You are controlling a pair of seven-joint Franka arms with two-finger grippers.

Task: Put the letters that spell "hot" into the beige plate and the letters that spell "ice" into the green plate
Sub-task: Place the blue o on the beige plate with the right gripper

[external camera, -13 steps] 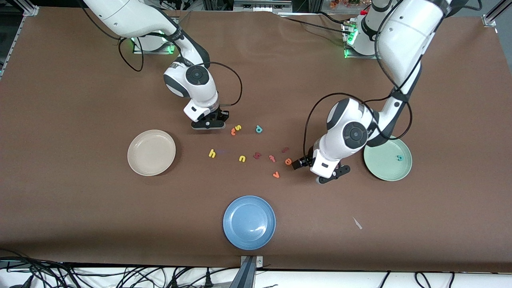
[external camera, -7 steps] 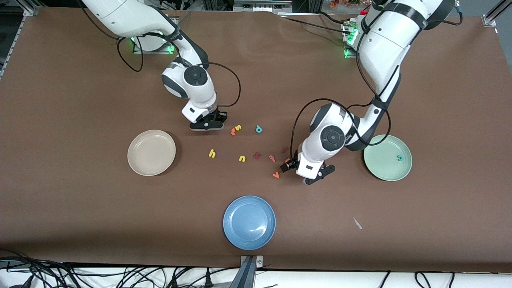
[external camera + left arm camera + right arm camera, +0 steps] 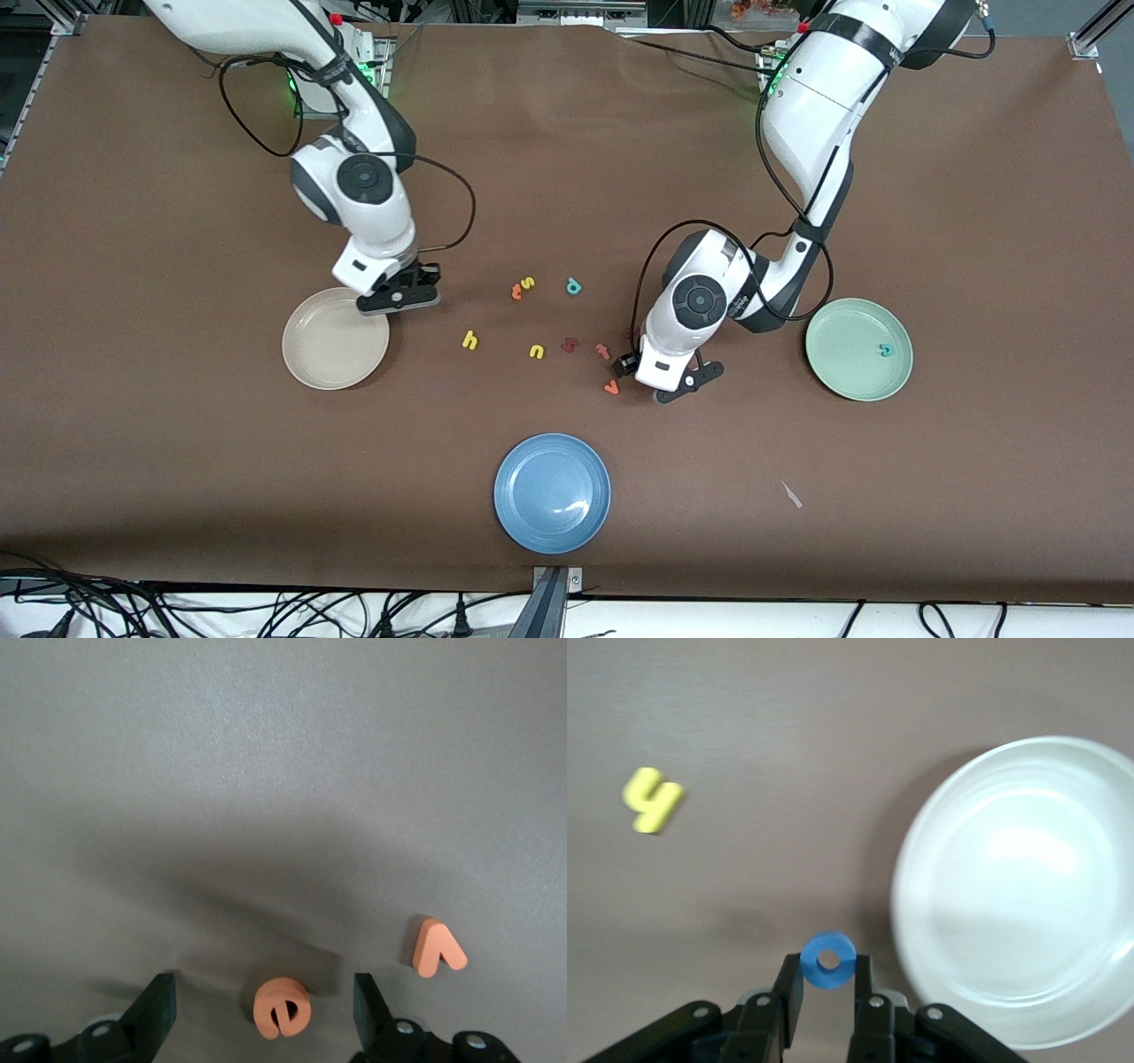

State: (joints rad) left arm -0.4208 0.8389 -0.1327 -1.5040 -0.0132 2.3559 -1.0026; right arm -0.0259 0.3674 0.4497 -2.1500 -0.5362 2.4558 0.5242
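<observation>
My right gripper (image 3: pixel 828 973) is shut on the blue o (image 3: pixel 828 960) and holds it well above the table, beside the rim of the beige plate (image 3: pixel 1019 895); in the front view this gripper (image 3: pixel 399 298) is at the plate's (image 3: pixel 328 346) edge. The yellow h (image 3: pixel 470 338) and orange t (image 3: pixel 516 291) lie on the table. My left gripper (image 3: pixel 264 999) is open and low, its fingers on either side of the orange e (image 3: pixel 282 1008) without touching it. The teal c (image 3: pixel 883 349) lies in the green plate (image 3: pixel 842 359).
An orange v (image 3: pixel 437 947) lies close beside the e. A yellow s (image 3: pixel 528 283), teal d (image 3: pixel 574 286), yellow u (image 3: pixel 536 352), maroon letter (image 3: pixel 570 344) and pinkish t (image 3: pixel 603 351) are scattered mid-table. A blue plate (image 3: pixel 552 492) sits nearer the front camera.
My right gripper has carried the blue o from near the orange t over to the beige plate's rim. My left gripper has moved from beside the green plate to over the orange e.
</observation>
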